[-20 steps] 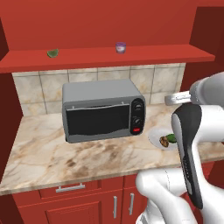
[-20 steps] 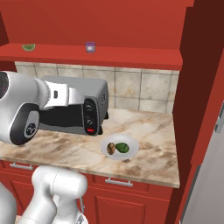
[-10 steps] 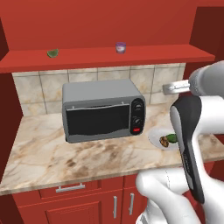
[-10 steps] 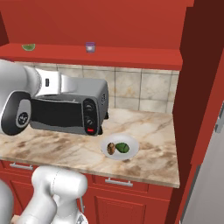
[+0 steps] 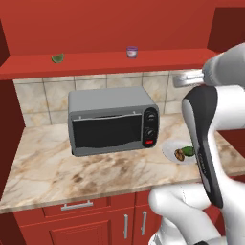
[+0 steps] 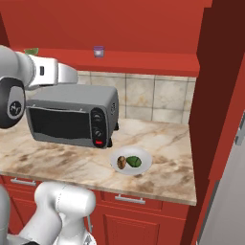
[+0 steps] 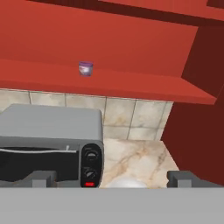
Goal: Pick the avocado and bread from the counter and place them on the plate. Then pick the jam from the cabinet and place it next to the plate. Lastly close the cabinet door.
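Observation:
The purple jam stands on the red shelf of the cabinet. On the counter lies the pale plate, and the bread and the avocado rest on it side by side. My gripper hangs open and empty in front of the counter, just under shelf height, below and to the right of the jam and well short of it. A dark red side wall stands at the right.
A grey toaster oven sits on the counter left of the plate. A pale green wedge lies on the shelf, left of the jam. Red drawers run below the counter.
My hand has risen in front of the counter toward the shelf, still open. The jam, plate, bread and avocado have not moved.

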